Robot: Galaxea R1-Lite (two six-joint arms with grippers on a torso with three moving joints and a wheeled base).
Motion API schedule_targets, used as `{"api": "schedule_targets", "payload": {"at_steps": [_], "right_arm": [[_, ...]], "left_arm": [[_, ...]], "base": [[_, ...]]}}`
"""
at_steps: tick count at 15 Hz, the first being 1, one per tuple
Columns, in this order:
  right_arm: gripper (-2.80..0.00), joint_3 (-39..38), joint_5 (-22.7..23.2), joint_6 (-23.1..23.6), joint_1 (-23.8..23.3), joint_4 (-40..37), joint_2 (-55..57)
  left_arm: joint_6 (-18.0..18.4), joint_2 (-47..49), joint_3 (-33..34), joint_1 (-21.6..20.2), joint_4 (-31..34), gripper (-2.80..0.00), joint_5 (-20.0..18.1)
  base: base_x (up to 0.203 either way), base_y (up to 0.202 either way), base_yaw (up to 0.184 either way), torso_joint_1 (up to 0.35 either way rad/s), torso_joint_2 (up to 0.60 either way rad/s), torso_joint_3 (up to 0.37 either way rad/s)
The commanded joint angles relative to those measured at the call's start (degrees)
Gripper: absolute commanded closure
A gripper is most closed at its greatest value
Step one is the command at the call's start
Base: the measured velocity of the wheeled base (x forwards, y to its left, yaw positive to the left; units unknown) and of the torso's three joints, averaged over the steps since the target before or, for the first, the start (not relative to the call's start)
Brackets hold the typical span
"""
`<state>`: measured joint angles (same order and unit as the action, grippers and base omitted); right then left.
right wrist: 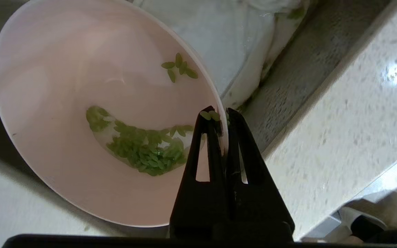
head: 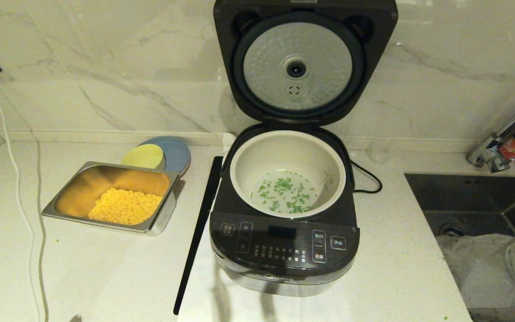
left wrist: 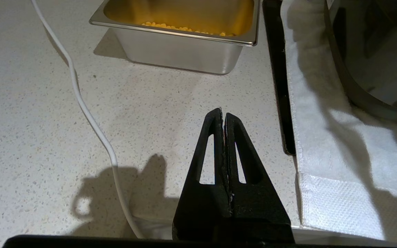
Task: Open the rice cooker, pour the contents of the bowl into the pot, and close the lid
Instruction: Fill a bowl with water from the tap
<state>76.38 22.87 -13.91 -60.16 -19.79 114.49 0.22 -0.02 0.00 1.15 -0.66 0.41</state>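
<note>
The black rice cooker [head: 284,250] stands at the counter's middle with its lid [head: 302,67] raised, dimpled silver underside facing me. The cream-white pot [head: 288,172] inside holds a scatter of green bits [head: 286,192] on its bottom. Neither arm shows in the head view. In the right wrist view my right gripper [right wrist: 222,115] is shut on the rim of the pale pink bowl [right wrist: 81,113], held over the sink's edge; a clump of green bits [right wrist: 143,148] still lies inside it. My left gripper [left wrist: 223,115] is shut and empty, low over the counter near the cooker's front left.
A steel tray [head: 105,179] of yellow corn sits left of the cooker, a yellow bowl [head: 143,156] and blue plate [head: 175,150] behind it. A white cable [head: 20,205] crosses the left counter. The cooker rests on a white towel [left wrist: 336,137]. A sink [head: 481,223] with white cloth lies right.
</note>
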Motion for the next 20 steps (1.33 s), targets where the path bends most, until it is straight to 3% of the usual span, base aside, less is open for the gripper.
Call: {"api": "schedule_targets", "payload": {"at_steps": [1,15,20], "right_arm": [[0.00,1.89,0.36,-0.67,0.12,-0.08,4.42],[0.00,13.84,0.51,-7.04,5.66,-0.08,12.07],[0.00,15.16,0.37,-7.35,7.94,-0.07,12.43]], "left_arm": [[0.04,-0.06,0.53,0.00,-0.04,0.00,0.02],[0.04,-0.06,0.53,0.00,-0.04,0.00,0.02],[-0.03,-0.06,0.53,0.00,-0.04,0.00,0.02]], "base": [[0.000,0.000,0.000,0.000,0.00,0.000],[0.000,0.000,0.000,0.000,0.00,0.000],[0.000,0.000,0.000,0.000,0.00,0.000]]}}
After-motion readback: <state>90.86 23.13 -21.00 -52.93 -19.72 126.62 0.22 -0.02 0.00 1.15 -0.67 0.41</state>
